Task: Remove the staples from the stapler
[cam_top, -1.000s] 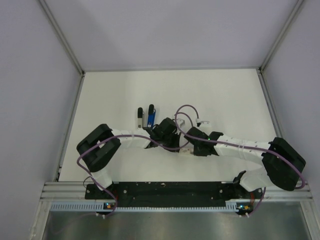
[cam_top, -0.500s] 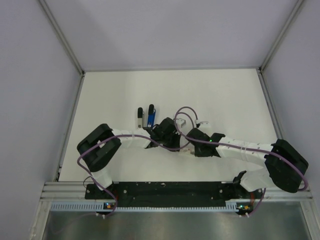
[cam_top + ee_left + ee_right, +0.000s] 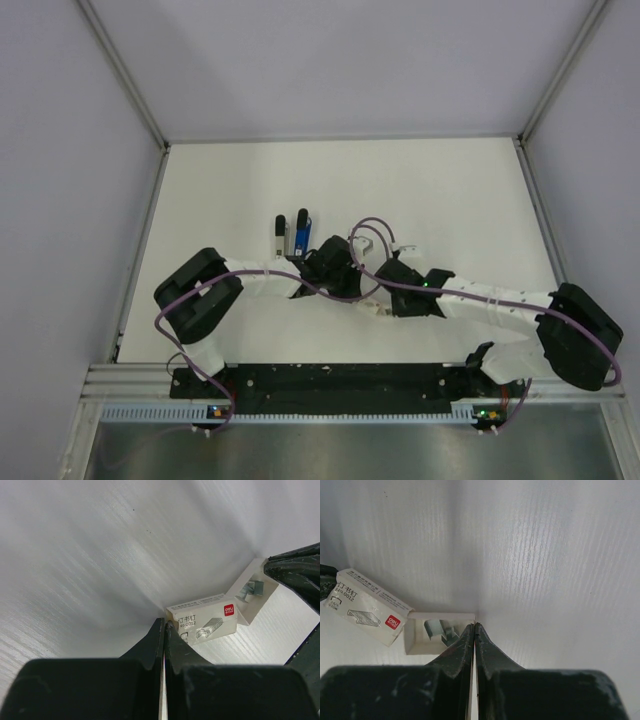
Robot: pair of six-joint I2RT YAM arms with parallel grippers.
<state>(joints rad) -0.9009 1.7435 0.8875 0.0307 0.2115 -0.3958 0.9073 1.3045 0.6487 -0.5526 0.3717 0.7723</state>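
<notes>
Item: stapler, slim, blue with a black end, lying flat on the white bench just beyond the left fingers and slightly to their left, apart from them; seen only in the overhead view. A grey bar of like length lies just beside it, on the side further from both sets of fingers. Left fingers: pressed together, their tips holding the near corner of a white staple box sleeve printed with a red logo. Right fingers: likewise pressed together, tips holding the edge of the box's slid-out tray. A few loose clumps of staples lie in the tray. The box sits between the two sets of fingers, sleeve toward the left fingers, tray toward the right fingers.
</notes>
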